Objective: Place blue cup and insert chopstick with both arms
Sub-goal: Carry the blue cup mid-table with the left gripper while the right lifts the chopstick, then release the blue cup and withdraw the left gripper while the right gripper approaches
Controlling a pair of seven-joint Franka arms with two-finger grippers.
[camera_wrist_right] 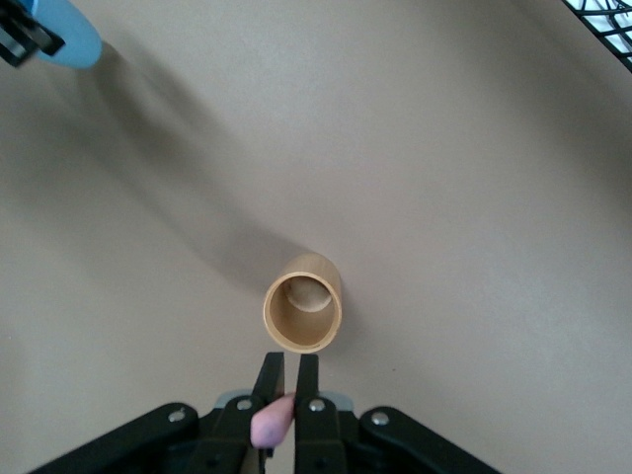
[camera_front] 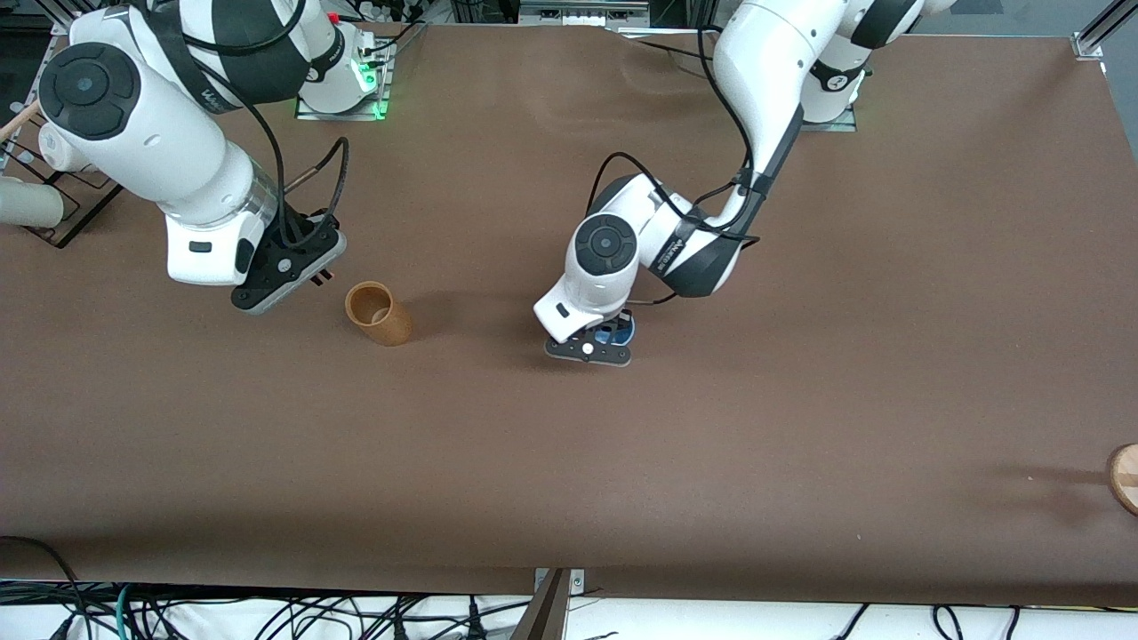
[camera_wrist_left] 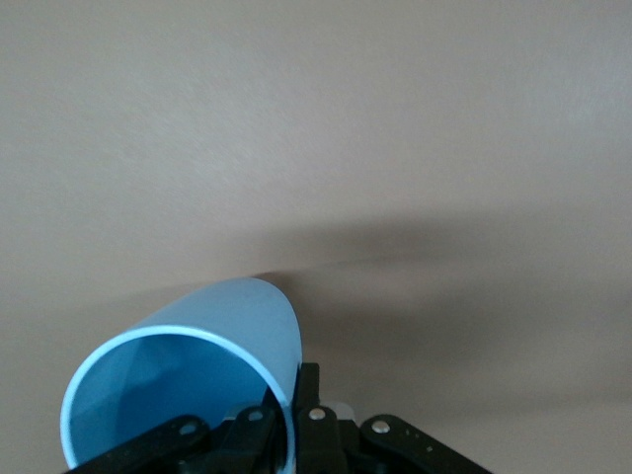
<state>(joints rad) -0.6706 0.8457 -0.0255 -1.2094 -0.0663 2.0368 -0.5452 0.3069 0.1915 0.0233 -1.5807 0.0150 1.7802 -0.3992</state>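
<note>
My left gripper [camera_front: 594, 348] is low over the middle of the table, shut on the wall of the blue cup [camera_front: 615, 333]. In the left wrist view one finger is inside the blue cup [camera_wrist_left: 188, 370] and one outside, with the left gripper [camera_wrist_left: 296, 410] pinching its rim. My right gripper [camera_front: 307, 271] hangs beside the tan-brown cup [camera_front: 378, 313], toward the right arm's end. In the right wrist view the right gripper [camera_wrist_right: 284, 380] is shut on the chopstick [camera_wrist_right: 272, 420], whose pink tip shows between the fingers, just short of the upright brown cup [camera_wrist_right: 303, 301]. The blue cup [camera_wrist_right: 71, 35] shows there too.
A black wire rack [camera_front: 62, 204] and a pale cylinder [camera_front: 27, 203] sit at the table edge at the right arm's end. A round wooden piece [camera_front: 1125, 476] lies at the edge at the left arm's end. The brown table [camera_front: 800, 444] stretches toward the front camera.
</note>
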